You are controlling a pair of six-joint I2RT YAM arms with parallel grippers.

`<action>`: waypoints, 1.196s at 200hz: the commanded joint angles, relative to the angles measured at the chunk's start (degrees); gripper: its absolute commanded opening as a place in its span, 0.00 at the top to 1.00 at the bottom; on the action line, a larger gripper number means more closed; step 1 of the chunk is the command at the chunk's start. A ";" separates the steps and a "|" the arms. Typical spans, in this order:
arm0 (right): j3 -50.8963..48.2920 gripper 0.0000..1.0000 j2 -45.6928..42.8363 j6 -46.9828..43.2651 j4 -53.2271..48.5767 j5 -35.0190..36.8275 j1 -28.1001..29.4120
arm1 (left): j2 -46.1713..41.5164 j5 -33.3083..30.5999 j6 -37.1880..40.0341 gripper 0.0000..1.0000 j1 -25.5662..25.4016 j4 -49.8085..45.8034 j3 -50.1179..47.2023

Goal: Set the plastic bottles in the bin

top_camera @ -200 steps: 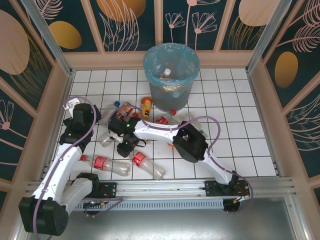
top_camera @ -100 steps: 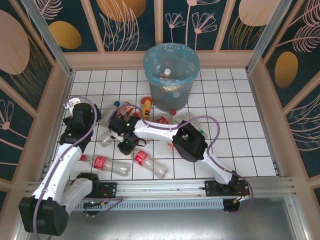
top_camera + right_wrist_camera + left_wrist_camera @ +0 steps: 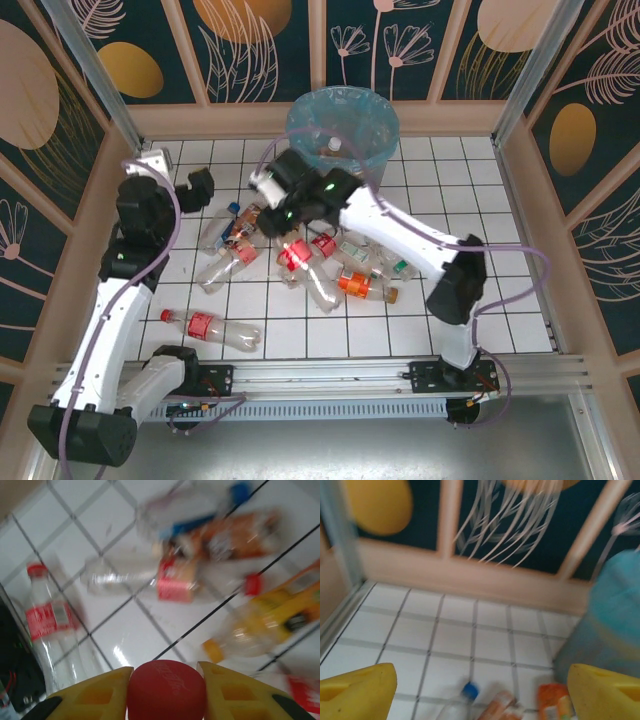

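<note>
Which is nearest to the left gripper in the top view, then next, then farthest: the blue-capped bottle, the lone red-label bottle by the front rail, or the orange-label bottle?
From the left gripper:
1. The blue-capped bottle, at the pile's left edge.
2. The lone red-label bottle, front left.
3. The orange-label bottle, on the pile's right side.

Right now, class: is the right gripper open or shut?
Shut: the right gripper holds a bottle's red cap, clamped between its yellow fingers in the wrist view.

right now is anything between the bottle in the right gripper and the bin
Nothing visible. The right gripper, shut on a red-capped bottle, hovers beside the bin, with no object between them.
</note>
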 commanded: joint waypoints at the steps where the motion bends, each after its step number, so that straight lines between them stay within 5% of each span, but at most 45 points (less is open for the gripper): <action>1: 7.05 1.00 -4.99 -3.48 3.94 5.14 -3.02 | 4.21 10.65 0.59 0.14 -1.16 6.65 7.74; 32: 9.78 1.00 -10.37 -10.31 14.69 19.42 -6.25 | 11.10 8.47 4.77 0.14 -9.59 9.15 16.59; 82: -4.18 1.00 -18.65 -16.94 48.84 28.73 -13.58 | 20.63 13.04 9.84 0.15 -17.97 12.76 24.82; 158: -9.26 1.00 -7.30 -15.38 71.46 21.68 -25.03 | 24.11 21.53 12.89 0.14 -24.06 20.43 18.77; 239: -12.43 1.00 1.35 -14.66 75.03 19.35 -28.71 | 23.06 21.38 12.16 0.13 -25.62 21.68 14.39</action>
